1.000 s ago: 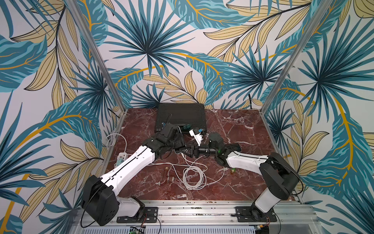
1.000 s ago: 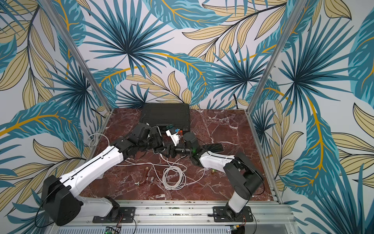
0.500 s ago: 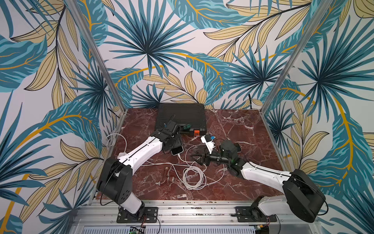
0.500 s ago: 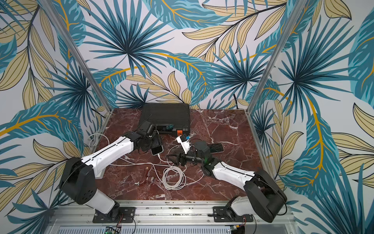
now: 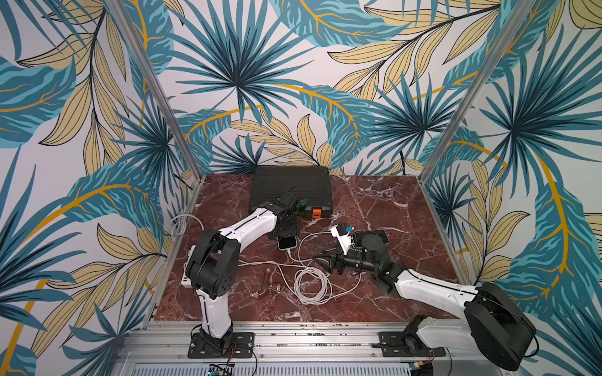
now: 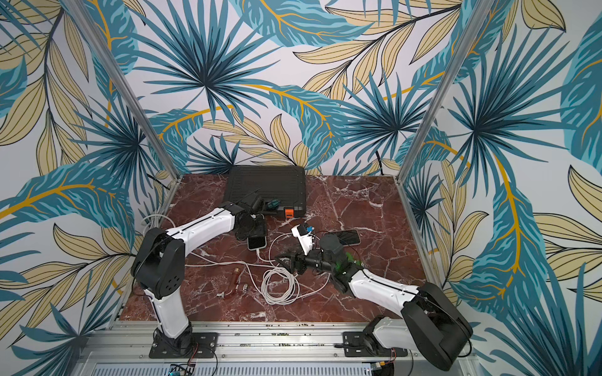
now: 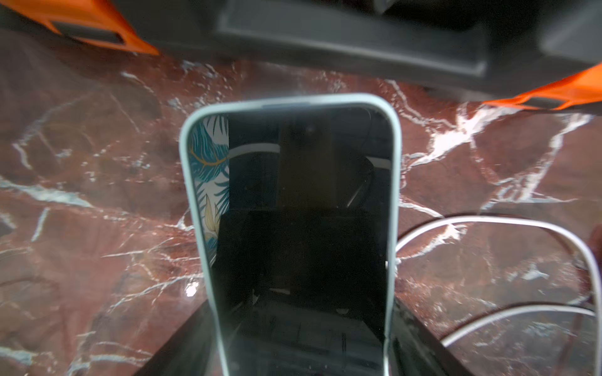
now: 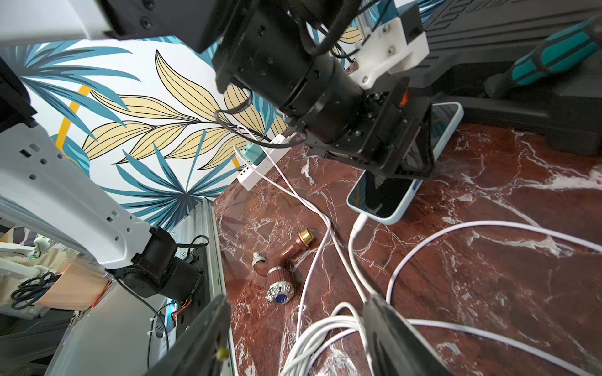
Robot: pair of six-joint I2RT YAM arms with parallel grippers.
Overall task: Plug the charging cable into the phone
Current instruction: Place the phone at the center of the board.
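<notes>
Top views first: the phone [image 5: 287, 242] lies flat on the table [image 5: 407, 208], a bit left of centre and just in front of the black case [image 5: 290, 185] that sits against the far edge. The left hand [image 5: 286, 228] is down over its far half, I'd guess to stop it sliding while the plug goes in; the charging cable [image 5: 311, 283] leaves the phone's near end and piles into a loose coil toward the near edge. The right hand [image 5: 321, 260] hovers just beside that coil, spread wide with nothing in it; a second dark phone [image 6: 348, 237] lies apart toward the right edge, not involved.

Left wrist view: the phone fills the middle, screen up and dark, with the hand's fingers [image 7: 176, 345] flanking its long sides; can't tell whether they're actually pinching it or just bracketing it. The case's orange latches [image 7: 97, 29] sit right beyond its far end, so it's got a backstop of sorts.

Right wrist view: the white plug [image 8: 360, 224] looks seated in the phone's near end, cable curving off slack; the right hand's fingers [image 8: 391, 335] stand wide apart above the coil, gripping nothing. A copper pipe fitting [image 8: 280, 257] lies beside the cable, just clutter; to me the plugging looks done, and backing both hands off without snagging that slack is what's left.
</notes>
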